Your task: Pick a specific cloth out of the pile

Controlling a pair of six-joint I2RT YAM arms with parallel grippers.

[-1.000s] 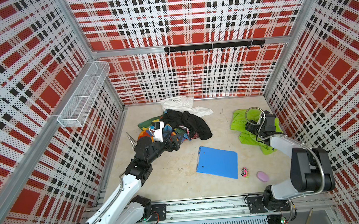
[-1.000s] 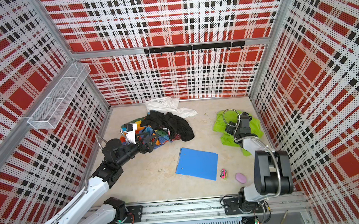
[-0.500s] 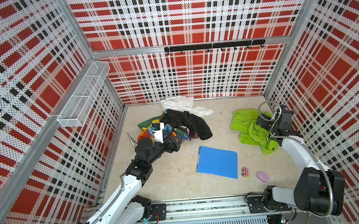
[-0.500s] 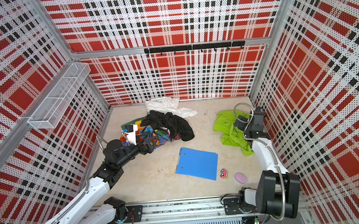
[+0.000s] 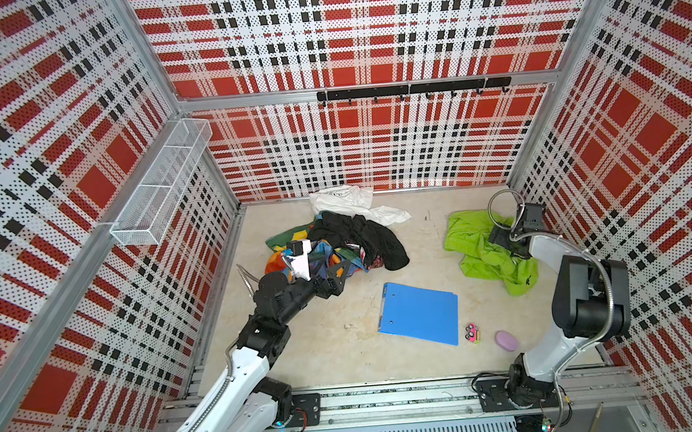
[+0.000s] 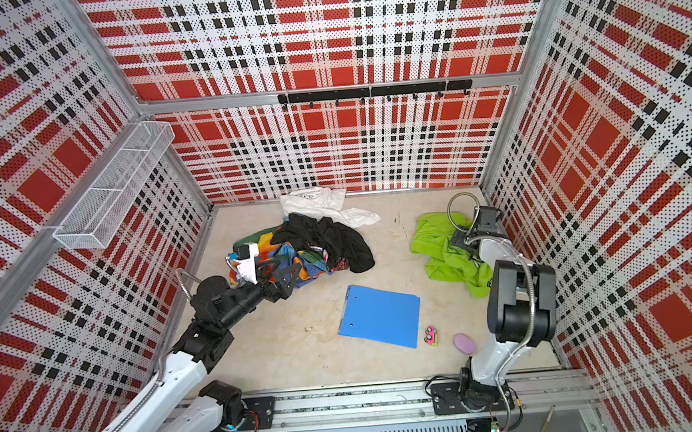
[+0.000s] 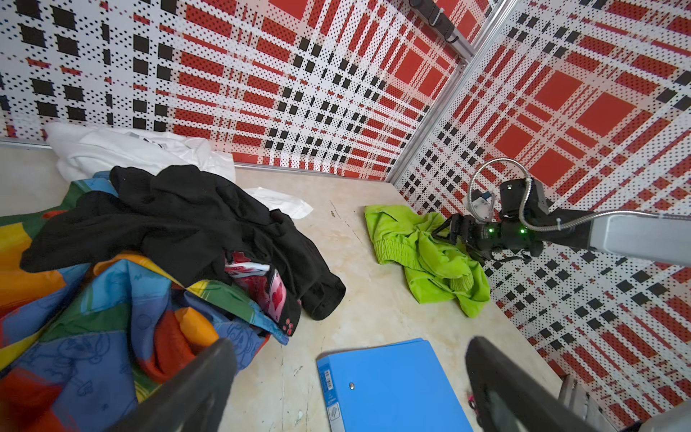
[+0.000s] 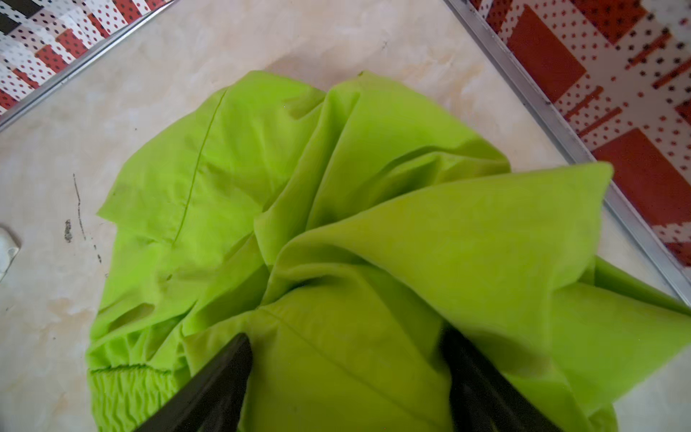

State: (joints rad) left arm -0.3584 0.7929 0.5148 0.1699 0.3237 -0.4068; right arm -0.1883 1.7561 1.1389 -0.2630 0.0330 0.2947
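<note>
The cloth (image 5: 480, 249) (image 6: 442, 252) is lime green with a ribbed hem and lies crumpled on the floor by the right wall, well apart from the pile (image 5: 338, 242) (image 6: 309, 244). My right gripper (image 5: 502, 241) (image 8: 346, 336) is low over the cloth's right side, its jaws open with green folds (image 8: 336, 187) bunched between and under the fingers. My left gripper (image 5: 339, 267) (image 7: 349, 348) hangs open at the pile's front edge, holding nothing. In the left wrist view the black garment (image 7: 168, 217) lies on the rainbow patchwork (image 7: 93, 306).
A blue folder (image 5: 420, 312) lies on the floor in front of the pile. A small pink toy (image 5: 472, 334) and a purple oval (image 5: 506, 340) sit to its right. A white cloth (image 5: 351, 202) lies against the back wall. A wire basket (image 5: 158, 184) hangs on the left wall.
The right arm swung toward the right wall and then drew back a little, its jaws now spread over the green cloth, which lies less spread out. The left arm has moved slightly back and to the left.
</note>
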